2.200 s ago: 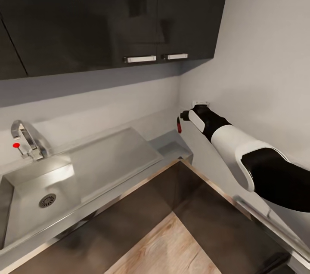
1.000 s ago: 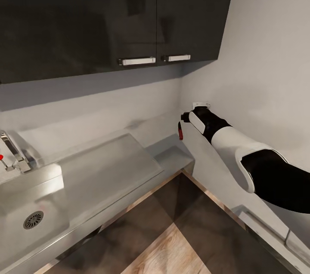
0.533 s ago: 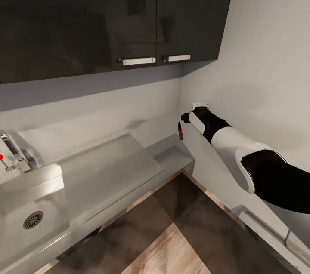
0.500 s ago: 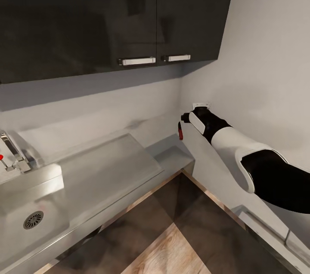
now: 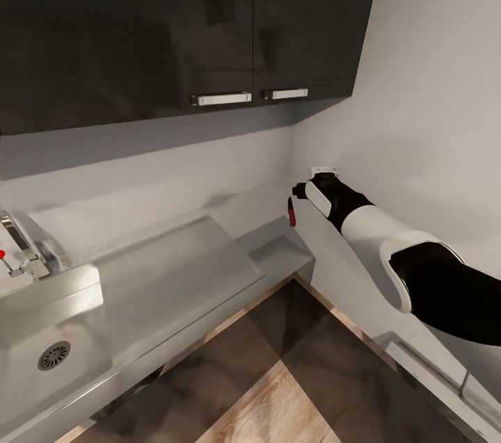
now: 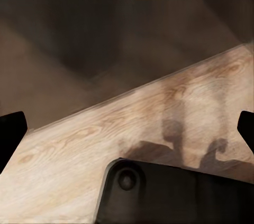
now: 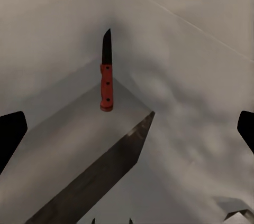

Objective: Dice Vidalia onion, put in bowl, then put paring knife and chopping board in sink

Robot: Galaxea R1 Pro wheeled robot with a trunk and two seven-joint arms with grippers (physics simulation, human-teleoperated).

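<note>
The steel sink (image 5: 83, 304) lies at the left of the head view, with its round drain (image 5: 54, 355), flat draining panel (image 5: 167, 262) and tap (image 5: 19, 241). My right arm reaches into the room's corner above the grey countertop (image 5: 278, 248). The paring knife (image 5: 291, 212) lies on the countertop just off my right gripper (image 5: 298, 190). In the right wrist view the paring knife (image 7: 106, 78), red handle and dark blade, lies ahead of my right gripper (image 7: 127, 134), whose fingers stand wide apart and touch nothing. My left gripper (image 6: 127, 134) is open over the wooden floor. Onion, chopping board and bowl are out of view.
Dark wall cabinets (image 5: 209, 26) with two white handles hang over the counter. A white wall (image 5: 417, 116) closes the right side, right behind my right arm. Dark cabinet fronts and wooden floor (image 5: 278, 394) lie below the counter edge. A second counter edge (image 5: 431, 366) runs at the lower right.
Since 2.2 s ago the whole view has shifted, so the sink now sits further left. Over the last second the arm and knife have stayed still.
</note>
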